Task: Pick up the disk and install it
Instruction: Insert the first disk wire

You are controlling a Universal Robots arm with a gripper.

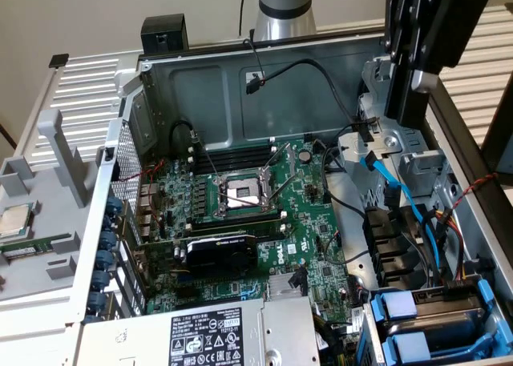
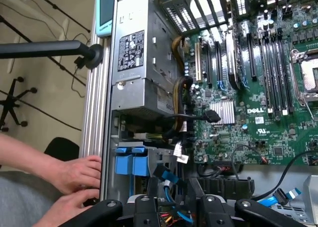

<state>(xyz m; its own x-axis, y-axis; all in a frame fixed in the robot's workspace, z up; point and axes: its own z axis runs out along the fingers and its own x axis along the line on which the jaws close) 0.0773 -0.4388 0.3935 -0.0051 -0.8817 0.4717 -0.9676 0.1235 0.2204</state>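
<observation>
The open computer case [image 1: 240,70] lies on its side with the green motherboard [image 1: 264,214] facing up. The claw [image 1: 421,54] hangs above the case's far corner at the exterior view's right; whether its fingers are spread or closed I cannot tell, and nothing can be seen in them. The disk [image 1: 437,322], in its bright blue carrier, sits in the bay at the near corner of the case, at the exterior view's right of the power supply [image 1: 200,338]. In the wrist view the blue carrier tabs [image 2: 131,162] show just beside the power supply, and a person's hands [image 2: 77,180] rest against the case's outer wall next to them.
</observation>
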